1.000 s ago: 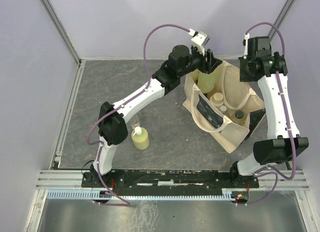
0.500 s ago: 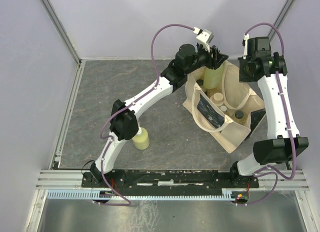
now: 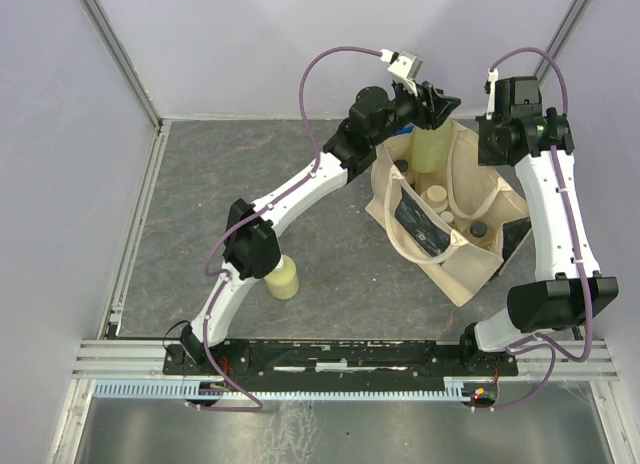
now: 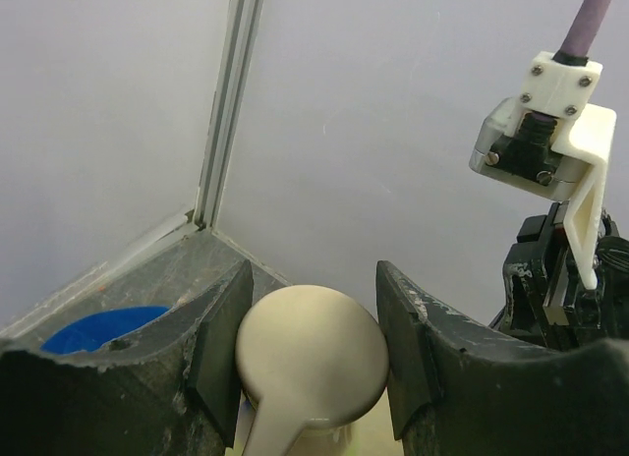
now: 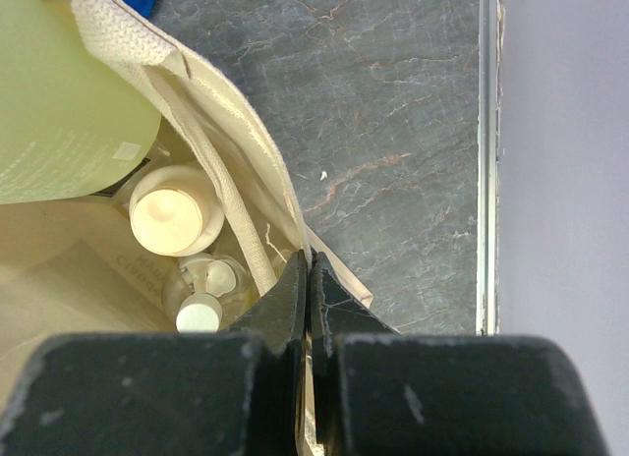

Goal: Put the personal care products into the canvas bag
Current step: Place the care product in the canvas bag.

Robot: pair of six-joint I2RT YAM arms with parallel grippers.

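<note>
The beige canvas bag (image 3: 470, 259) stands open at the right of the table. My left gripper (image 3: 432, 112) is shut on the pale cap (image 4: 310, 363) of a yellow-green bottle (image 3: 434, 147), which hangs over the bag's far end. My right gripper (image 5: 310, 264) is shut on the bag's rim (image 5: 257, 146) and holds it up. In the bag I see a beige jar (image 5: 172, 210), a clear pump bottle (image 5: 201, 301) and black caps (image 3: 479, 228). A second yellow-green bottle (image 3: 285, 279) stands on the table, partly hidden by my left arm's elbow.
A blue cloth (image 4: 98, 328) lies behind the bag near the back wall. A metal rail (image 5: 486, 151) edges the grey table on the right, close to the bag. The enclosure's walls stand at the back and on both sides.
My left arm has carried its bottle rightward, from the bag's left rim to over the opening. Its elbow now covers part of the bottle on the table. The right arm has not moved.
</note>
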